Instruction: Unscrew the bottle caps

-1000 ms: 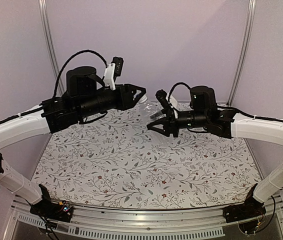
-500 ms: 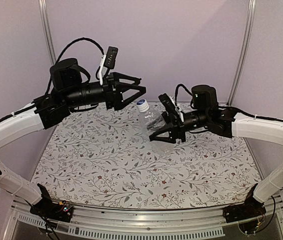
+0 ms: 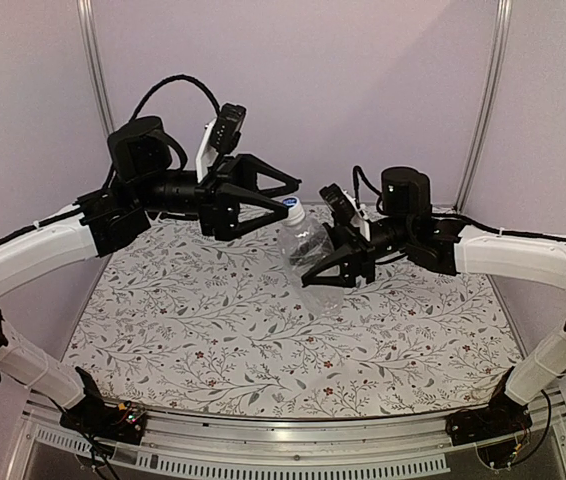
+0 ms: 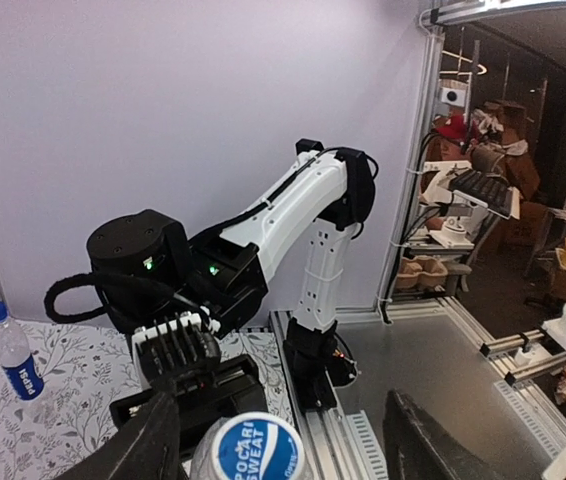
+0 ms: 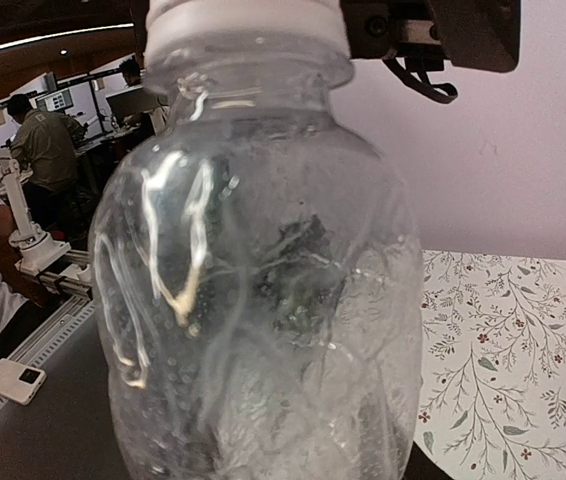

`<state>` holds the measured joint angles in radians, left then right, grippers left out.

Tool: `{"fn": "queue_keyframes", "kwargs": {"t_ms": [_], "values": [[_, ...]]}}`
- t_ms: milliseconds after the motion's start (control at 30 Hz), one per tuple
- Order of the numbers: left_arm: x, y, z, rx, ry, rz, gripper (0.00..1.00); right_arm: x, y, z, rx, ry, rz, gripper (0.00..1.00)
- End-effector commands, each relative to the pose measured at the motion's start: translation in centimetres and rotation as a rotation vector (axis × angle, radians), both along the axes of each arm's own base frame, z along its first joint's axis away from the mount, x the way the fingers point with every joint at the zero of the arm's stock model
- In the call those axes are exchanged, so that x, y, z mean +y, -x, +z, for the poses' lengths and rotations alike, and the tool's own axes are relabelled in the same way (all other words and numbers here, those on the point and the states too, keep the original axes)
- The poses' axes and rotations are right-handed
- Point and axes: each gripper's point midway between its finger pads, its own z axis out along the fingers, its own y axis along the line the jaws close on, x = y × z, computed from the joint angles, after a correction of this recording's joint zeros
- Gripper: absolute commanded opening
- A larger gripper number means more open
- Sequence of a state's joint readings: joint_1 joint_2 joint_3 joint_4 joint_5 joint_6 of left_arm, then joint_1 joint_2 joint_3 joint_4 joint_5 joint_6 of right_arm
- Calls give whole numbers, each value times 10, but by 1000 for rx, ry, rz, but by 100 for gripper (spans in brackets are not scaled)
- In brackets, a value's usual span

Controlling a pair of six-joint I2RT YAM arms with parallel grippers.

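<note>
Clamping a contoured clear plastic bottle (image 3: 303, 240), tilted above the floral counter (image 3: 213, 330): right tool (image 3: 319, 263). Left tool (image 3: 291, 197): black fingers (image 4: 153, 445) apart, flanking its round blue-topped cap (image 4: 255, 450).

The plain bottle (image 5: 253, 280) fills the right wrist view, base cropped, concealing the fingers of the right gripper (image 3: 310, 270). Left wrist view: cap (image 4: 255, 450) cut by the lower edge.

Clear bottle (image 5: 253, 300) fills view, pressed close to gripper camera; glare streaks, dark shapes showing through plastic. White band (image 5: 248, 25) at neck, top edge. Black hardware (image 5: 453, 35) just beyond, upper right. Floral tablecloth (image 5: 503, 350) lower right. People (image 5: 38, 150) far left, dim.
</note>
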<state>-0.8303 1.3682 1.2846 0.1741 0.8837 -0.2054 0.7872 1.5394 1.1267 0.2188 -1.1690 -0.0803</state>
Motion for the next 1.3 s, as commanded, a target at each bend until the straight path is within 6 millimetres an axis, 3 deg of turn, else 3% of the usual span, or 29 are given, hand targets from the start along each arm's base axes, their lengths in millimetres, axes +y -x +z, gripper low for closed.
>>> {"fn": "queue_keyframes", "kwargs": {"t_ms": [0,433,733,867,1000,1167,1267], "values": [[-5,-6,7,-21,29,-18,67,6,-4,13,-20,-50,8,43],[-8,-9,1,-11,30,-28,52,10,-12,10,-21,-61,-21,43],[-8,-17,-3,5,16,8,30,10,-19,8,-21,-55,-59,42],[-8,-25,-7,24,3,61,19,10,-34,8,-29,-52,-153,42],[-5,-47,-5,75,2,212,2,11,-63,5,-8,-31,-328,42],[9,-97,-11,202,5,609,0,6,-97,3,-76,-26,-542,43],[20,-115,-19,245,-8,813,0,4,-110,0,-92,-19,-617,43]]}}
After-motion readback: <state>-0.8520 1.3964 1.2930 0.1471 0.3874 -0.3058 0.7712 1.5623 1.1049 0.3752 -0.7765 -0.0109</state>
